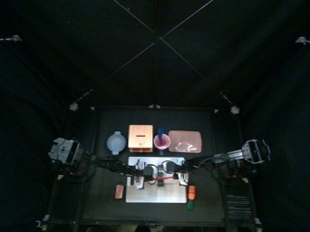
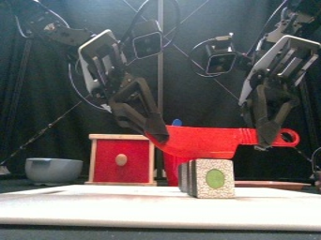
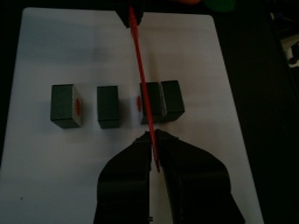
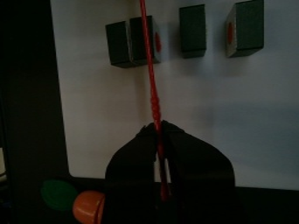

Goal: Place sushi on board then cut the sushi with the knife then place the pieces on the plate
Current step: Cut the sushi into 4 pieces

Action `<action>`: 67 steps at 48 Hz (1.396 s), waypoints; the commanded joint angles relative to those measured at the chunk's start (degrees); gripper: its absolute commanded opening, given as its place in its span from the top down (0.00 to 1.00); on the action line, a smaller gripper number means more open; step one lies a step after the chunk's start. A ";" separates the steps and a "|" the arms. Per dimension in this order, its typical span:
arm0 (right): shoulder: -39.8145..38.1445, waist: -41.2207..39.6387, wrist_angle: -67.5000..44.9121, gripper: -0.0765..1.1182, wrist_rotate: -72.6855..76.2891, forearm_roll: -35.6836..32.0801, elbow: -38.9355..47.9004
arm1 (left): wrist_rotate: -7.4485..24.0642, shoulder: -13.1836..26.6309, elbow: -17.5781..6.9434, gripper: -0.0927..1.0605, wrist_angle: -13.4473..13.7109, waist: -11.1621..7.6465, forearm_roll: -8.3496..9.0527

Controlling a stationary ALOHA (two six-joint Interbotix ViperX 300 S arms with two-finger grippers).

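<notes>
My left hand (image 3: pixel 149 140) and right hand (image 4: pixel 156 129) both pinch the red knife (image 2: pixel 207 139).
Under the blade, between them: sushi roll (image 2: pixel 211 178) on white cutting board (image 3: pixel 239 105).

The bench (image 1: pixel 212 122) is seen small from high above, tilted toward the back curtain (image 1: pixel 155 54), and level and near from its front edge. The white cutting board (image 3: pixel 59 52) is looked down on closely by both wrist cameras, seemingly from opposite ends; the sushi pieces (image 3: pixel 107 105) and red knife (image 3: pixel 138 61) are shared.
</notes>
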 commanded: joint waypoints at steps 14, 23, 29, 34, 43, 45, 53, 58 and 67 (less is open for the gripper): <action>-1.67 1.67 -0.53 0.72 0.18 1.93 -1.49 | 0.00 -0.70 -2.46 0.50 -0.79 -1.58 -1.49; -1.23 1.67 -0.53 0.72 0.18 2.02 -1.41 | -0.09 -0.18 -2.46 0.50 -0.79 -1.85 -1.67; -1.14 1.67 -0.62 0.72 0.18 2.02 -1.32 | -0.09 0.18 -2.29 0.50 -0.79 -1.85 -2.46; -0.97 1.67 -0.70 0.72 0.18 2.02 -1.05 | 0.09 0.35 -2.20 0.50 -0.79 -1.85 -3.25; -0.79 1.67 -0.70 0.72 0.18 2.37 -0.97 | 0.09 0.44 -2.02 0.50 -0.79 -1.93 -3.60; -0.70 1.76 -0.70 0.72 0.18 2.64 -0.97 | 0.09 0.44 -1.93 0.50 -0.79 -1.85 -3.60; -0.26 2.11 -0.70 0.72 0.18 3.16 -0.97 | 0.00 0.53 -1.76 0.50 -0.79 -1.93 -3.69; 0.26 2.55 -0.70 0.72 0.18 3.25 -0.97 | 0.00 0.79 -1.67 0.50 -0.79 -1.93 -3.96; 1.14 2.90 -0.79 0.72 0.18 3.25 -1.14 | 0.00 1.93 -1.67 0.50 -0.62 -1.93 -4.31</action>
